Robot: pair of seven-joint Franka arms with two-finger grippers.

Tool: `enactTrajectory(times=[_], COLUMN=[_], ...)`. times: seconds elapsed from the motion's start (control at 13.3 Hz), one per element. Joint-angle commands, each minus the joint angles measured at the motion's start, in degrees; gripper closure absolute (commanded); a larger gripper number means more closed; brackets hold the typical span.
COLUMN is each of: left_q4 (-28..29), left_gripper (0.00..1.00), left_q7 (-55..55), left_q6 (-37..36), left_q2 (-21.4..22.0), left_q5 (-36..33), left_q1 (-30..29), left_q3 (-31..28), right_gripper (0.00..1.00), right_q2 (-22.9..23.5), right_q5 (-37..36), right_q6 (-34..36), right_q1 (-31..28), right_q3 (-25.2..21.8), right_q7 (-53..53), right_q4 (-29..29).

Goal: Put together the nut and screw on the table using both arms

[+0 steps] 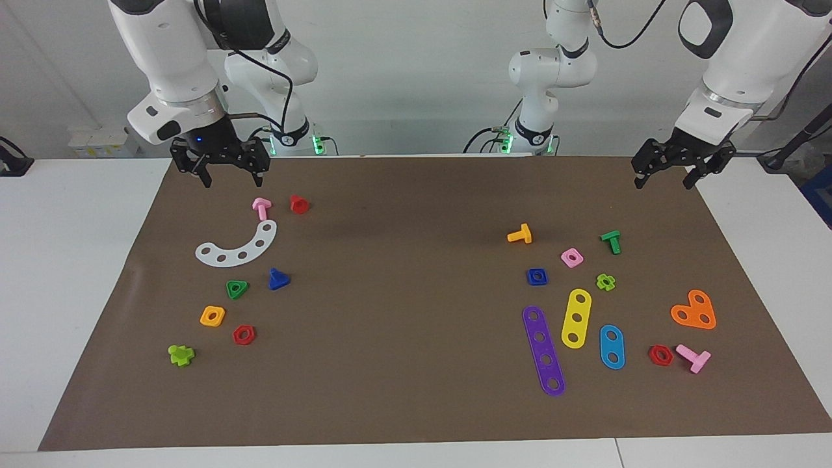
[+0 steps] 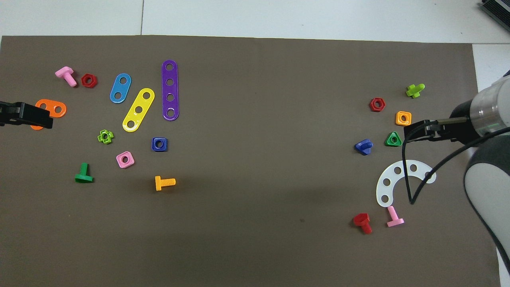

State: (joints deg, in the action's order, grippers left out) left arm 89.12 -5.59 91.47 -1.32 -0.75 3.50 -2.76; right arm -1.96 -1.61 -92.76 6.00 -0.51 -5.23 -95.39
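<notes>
The dark-blue square nut (image 1: 537, 277) lies flat on the brown mat (image 1: 403, 364) toward the left arm's end, beside a pink square nut (image 1: 572, 258); it also shows in the overhead view (image 2: 159, 144). The dark-blue screw (image 1: 278, 279) with its triangular head lies toward the right arm's end, beside a green triangular nut (image 1: 237, 288); it also shows in the overhead view (image 2: 363, 146). My right gripper (image 1: 232, 181) hangs open and empty over the mat, near the green triangular nut. My left gripper (image 1: 664, 183) hangs open and empty over the mat at its own end.
Around the nut lie an orange bolt (image 1: 520, 234), a green bolt (image 1: 611, 242), and purple (image 1: 544, 351), yellow (image 1: 576, 318) and blue (image 1: 611, 346) strips. Around the screw lie a white curved strip (image 1: 237, 247), a red bolt (image 1: 299, 204) and an orange square nut (image 1: 212, 316).
</notes>
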Motion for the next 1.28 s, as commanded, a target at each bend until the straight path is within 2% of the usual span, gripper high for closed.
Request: enactTrajectory(times=[0.0,0.53,0.83,1.2], left_q4=[1.9,4.5,5.1,10.7], left_gripper=[0.0,0.0,0.0,0.0], left_q7=[0.1,0.6,1.8,5.2], left_q6=[0.9,3.6,3.8,16.0], left_q2=[1.8,2.4,1.2,-4.6], left_q5=[0.2,0.2,0.8,2.5], left_q1=[0.0,0.4,3.4,6.2], left_q3=[-0.2,-0.1,0.0,0.0], right_gripper=[0.0,0.0,0.01,0.02], right_q2=[-1.8,-1.8,-2.0,-2.7], right_q5=[1.3,1.2,1.2,1.1], right_q6=[-1.5,-1.3,-5.0,-12.6], right_q1=[-0.9,-0.9,-0.5,-1.0], right_q3=[0.3,0.3,0.4,0.3], right_q7=[1.1,2.6,2.6,2.9], right_q4=[-2.3,-2.3,-4.2,-11.2])
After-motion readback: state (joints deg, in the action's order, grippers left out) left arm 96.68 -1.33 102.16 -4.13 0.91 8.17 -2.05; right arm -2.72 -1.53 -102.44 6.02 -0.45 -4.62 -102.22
